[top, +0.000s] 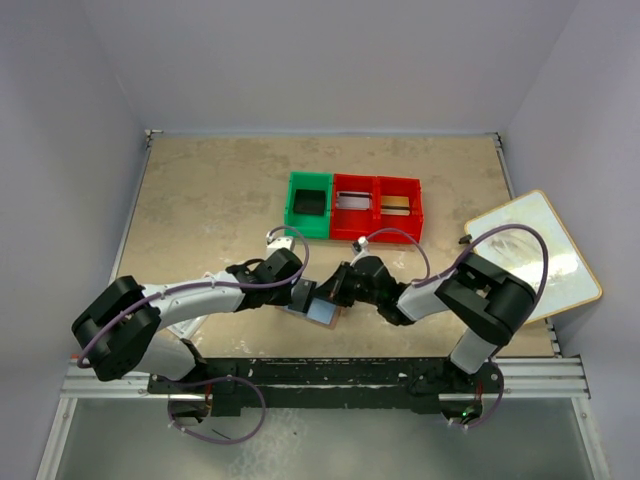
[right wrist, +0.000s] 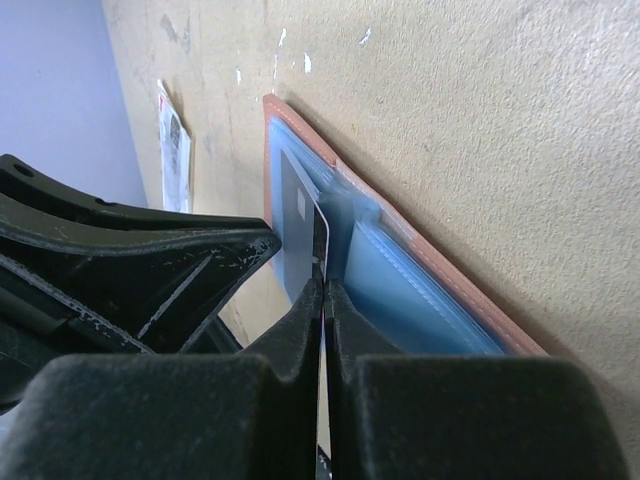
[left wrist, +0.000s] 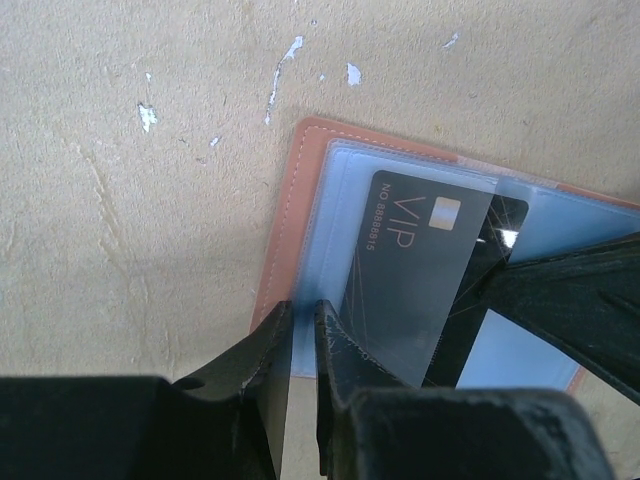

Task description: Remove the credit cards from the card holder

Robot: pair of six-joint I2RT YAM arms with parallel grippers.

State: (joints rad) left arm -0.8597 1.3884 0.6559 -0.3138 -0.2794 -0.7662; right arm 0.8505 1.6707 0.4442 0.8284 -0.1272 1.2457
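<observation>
The card holder (top: 322, 313) lies open and flat on the table between both arms, with a reddish-brown rim (left wrist: 290, 200) and light blue lining (right wrist: 400, 280). A black credit card (left wrist: 415, 260) marked VIP sticks partway out of a clear sleeve. My right gripper (right wrist: 324, 287) is shut on that card, whose thin edge (right wrist: 322, 235) runs between the fingers. My left gripper (left wrist: 303, 310) pinches the holder's near edge, its jaws almost together on the blue lining. In the top view the left gripper (top: 300, 295) and the right gripper (top: 337, 290) meet over the holder.
A green bin (top: 309, 205) and a red two-compartment bin (top: 378, 207) stand behind the holder. A white board with a wooden rim (top: 535, 255) lies at the right table edge. A white packet (right wrist: 175, 150) lies to the left of the holder.
</observation>
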